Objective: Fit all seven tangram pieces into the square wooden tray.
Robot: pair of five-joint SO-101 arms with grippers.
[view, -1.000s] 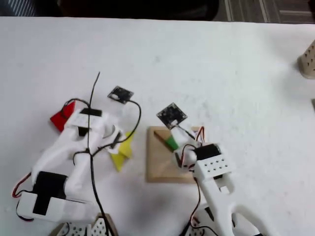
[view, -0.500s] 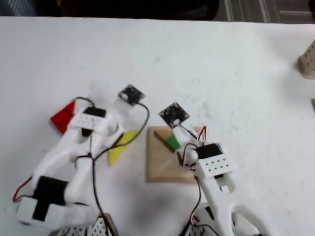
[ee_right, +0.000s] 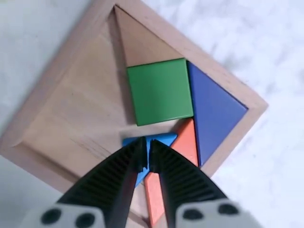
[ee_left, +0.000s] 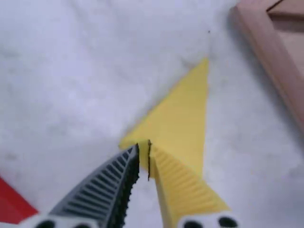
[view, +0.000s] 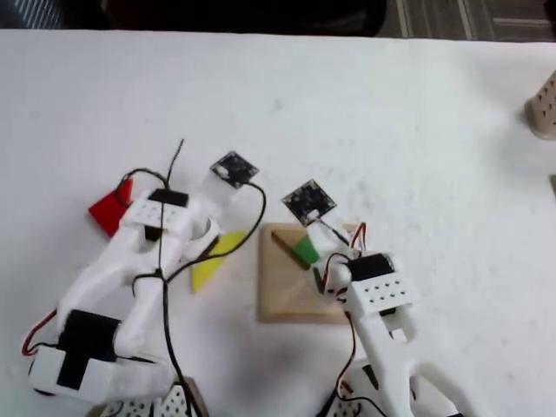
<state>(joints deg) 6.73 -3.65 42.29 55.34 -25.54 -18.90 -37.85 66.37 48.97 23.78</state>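
Bringing in the yellow triangle (ee_left: 180,118) looks like the step in hand. The left pincer (ee_left: 143,154) is pinched narrow on its corner, just left of the square wooden tray (view: 276,304), lower centre of the high view. The right pincer (ee_right: 147,156), its jaws nearly together, has its tips at a small blue triangle (ee_right: 160,139) in the tray, below the green square (ee_right: 160,90). Next, the yellow piece needs carrying over the rim and turning to suit the bare wood. A red piece (view: 106,208) lies at the left. No writing can be read.
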